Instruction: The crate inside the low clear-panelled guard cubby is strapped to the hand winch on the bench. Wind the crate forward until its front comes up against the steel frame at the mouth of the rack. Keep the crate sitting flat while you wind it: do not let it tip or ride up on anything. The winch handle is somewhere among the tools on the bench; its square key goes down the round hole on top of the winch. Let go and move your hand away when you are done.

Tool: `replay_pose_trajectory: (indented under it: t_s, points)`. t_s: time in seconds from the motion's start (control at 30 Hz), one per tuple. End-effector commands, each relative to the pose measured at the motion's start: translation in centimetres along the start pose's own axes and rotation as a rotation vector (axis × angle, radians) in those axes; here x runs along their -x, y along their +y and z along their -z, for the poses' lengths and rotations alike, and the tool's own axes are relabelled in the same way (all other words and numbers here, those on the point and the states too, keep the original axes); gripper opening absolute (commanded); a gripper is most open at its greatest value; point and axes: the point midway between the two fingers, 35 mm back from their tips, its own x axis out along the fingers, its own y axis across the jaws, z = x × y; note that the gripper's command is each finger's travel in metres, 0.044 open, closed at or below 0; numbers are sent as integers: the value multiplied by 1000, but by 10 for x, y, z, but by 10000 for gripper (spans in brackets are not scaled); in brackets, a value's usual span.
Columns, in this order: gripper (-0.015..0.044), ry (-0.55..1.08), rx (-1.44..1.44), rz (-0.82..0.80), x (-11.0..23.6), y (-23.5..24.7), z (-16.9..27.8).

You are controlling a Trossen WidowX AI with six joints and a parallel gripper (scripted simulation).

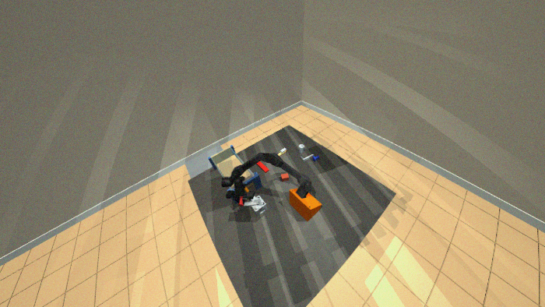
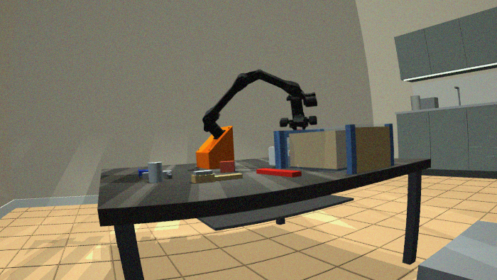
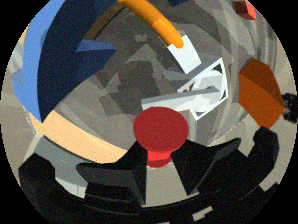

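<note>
1. Centre of the wrist view: fingers pinching the red knob (image 3: 160,129) of the winch handle, with the orange strap (image 3: 154,18) curving away above it.
2. Just right of that knob: the white winch (image 3: 202,90) on the dark counter (image 2: 227,199).
3. Right of centre in the exterior view: tan crate (image 2: 321,149) inside the blue-posted rack (image 2: 351,149), set back behind the front frame (image 2: 280,149).
4. Left on the counter, well apart: grey cylinder (image 2: 155,172), red bar (image 2: 278,173), orange arm base (image 2: 216,149).

blue frame (image 2: 280,149) close below gripper (image 2: 298,125), bench (image 2: 149,199) open twd red bar (image 2: 278,173)
</note>
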Motion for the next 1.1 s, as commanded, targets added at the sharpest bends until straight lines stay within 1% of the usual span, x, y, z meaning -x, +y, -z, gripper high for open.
replay_pose_trajectory:
  t_s: [0.0, 1.07]
  points:
    - [0, 28, 15, 15, -8, -6, 20]
    - [0, 30, 17, 16, -20, -28, 50]
